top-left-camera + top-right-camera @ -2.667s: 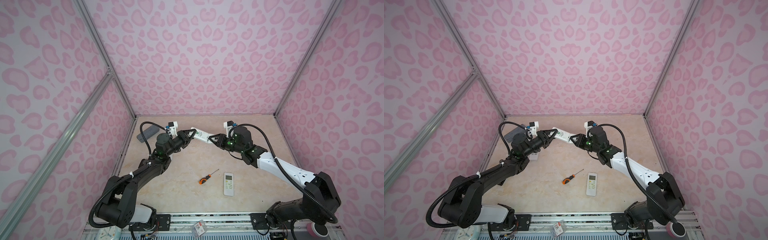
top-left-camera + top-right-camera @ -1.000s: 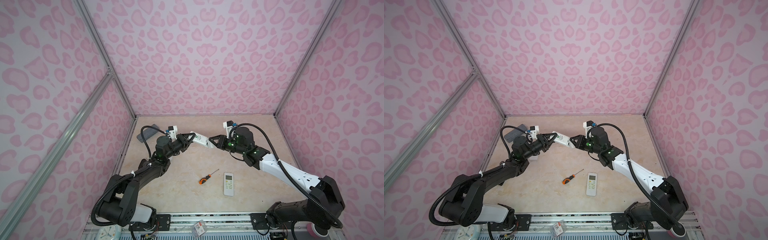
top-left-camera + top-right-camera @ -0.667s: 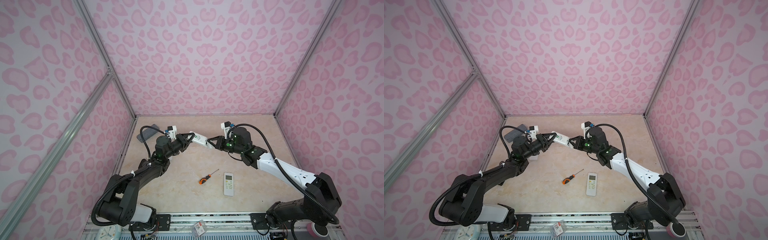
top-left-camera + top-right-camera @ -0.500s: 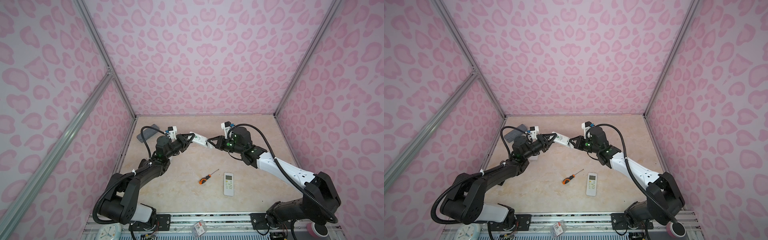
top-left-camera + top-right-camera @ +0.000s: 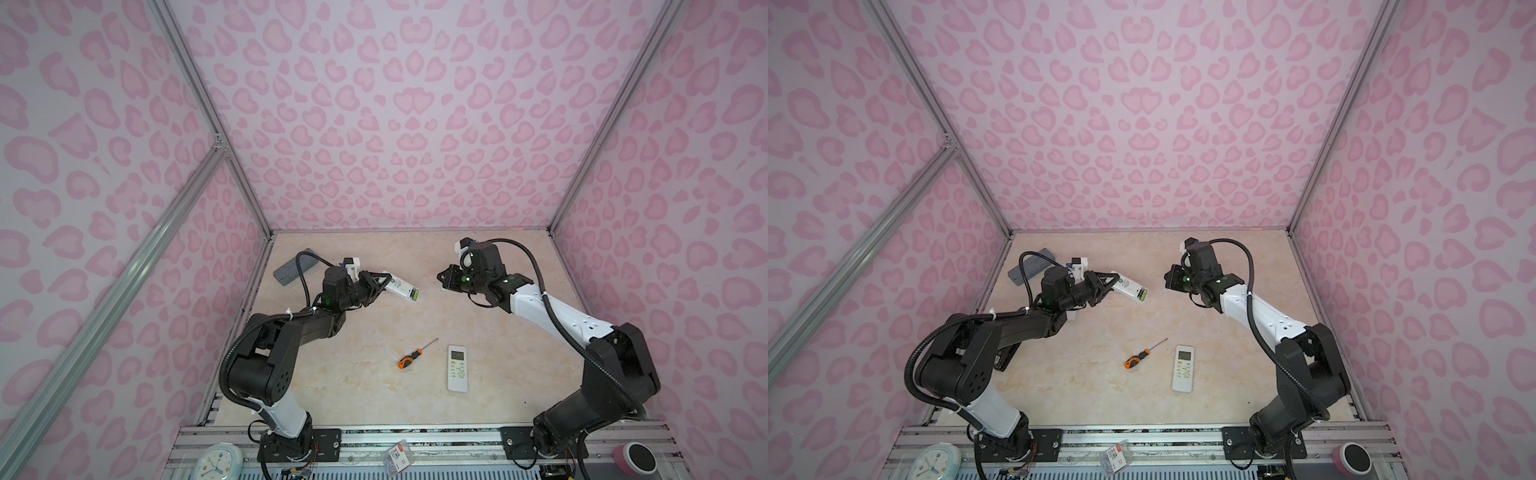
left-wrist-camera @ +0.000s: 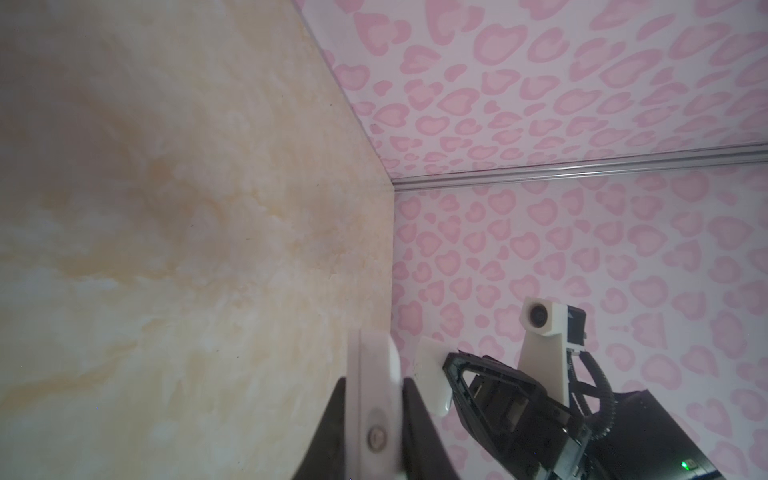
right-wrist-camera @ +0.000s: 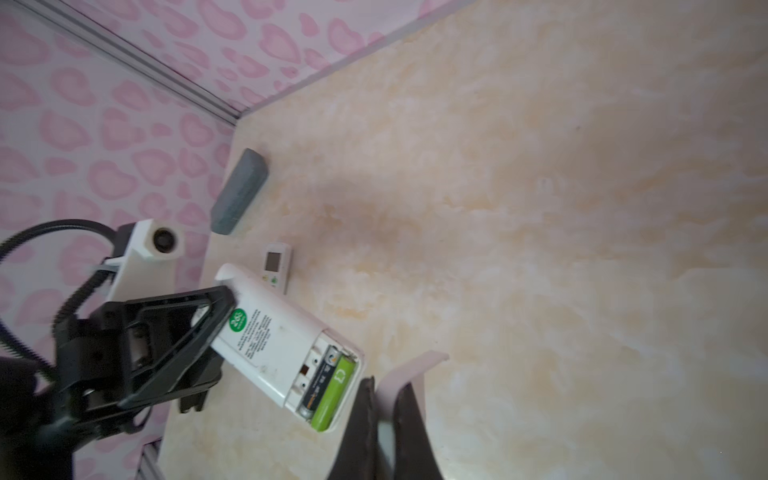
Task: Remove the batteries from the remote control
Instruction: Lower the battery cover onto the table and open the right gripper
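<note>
Left pincer point(image 5: 383, 281) clamps remote point(image 5: 401, 288), batteries point(image 7: 328, 386) inside, right pincer point(image 7: 384, 388) apart, seemingly pinching cover point(image 7: 411, 365)

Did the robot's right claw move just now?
Yes. The right gripper, pinching the battery cover, backed off rightward: from beyond the screwdriver to nearly beyond the white remote beside it.

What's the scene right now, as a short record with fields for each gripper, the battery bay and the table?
left gripper: shut on held remote, back side up
right gripper: shut on cover plate, apart from the held remote
battery bay: open; green battery and dark battery inside
table: screwdriver and second remote lying loose
</note>
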Motion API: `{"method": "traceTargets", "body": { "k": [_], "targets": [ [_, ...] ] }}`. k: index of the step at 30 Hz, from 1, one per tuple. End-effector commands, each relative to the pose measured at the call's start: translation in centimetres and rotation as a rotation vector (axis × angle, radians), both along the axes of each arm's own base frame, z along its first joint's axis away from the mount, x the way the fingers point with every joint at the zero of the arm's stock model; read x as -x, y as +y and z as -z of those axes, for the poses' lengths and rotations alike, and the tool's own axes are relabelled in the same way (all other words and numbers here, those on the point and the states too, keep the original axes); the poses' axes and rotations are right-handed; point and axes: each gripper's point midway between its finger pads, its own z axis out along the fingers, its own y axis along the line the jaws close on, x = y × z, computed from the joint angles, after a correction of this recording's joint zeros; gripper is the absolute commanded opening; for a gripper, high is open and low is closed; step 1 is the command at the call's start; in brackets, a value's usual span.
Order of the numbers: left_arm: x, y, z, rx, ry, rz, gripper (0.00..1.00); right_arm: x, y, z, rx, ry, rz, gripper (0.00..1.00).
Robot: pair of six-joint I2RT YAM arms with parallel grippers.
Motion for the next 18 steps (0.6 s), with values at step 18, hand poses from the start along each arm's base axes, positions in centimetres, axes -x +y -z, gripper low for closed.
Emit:
{"method": "traceTargets", "body": {
  "k": [18],
  "targets": [
    [-1.8,-2.2,8.9,-0.163,0.122,0.121,0.05,-1.3,-5.2,9.3,0.458,0.192,0.006,0.36]
  ]
}}
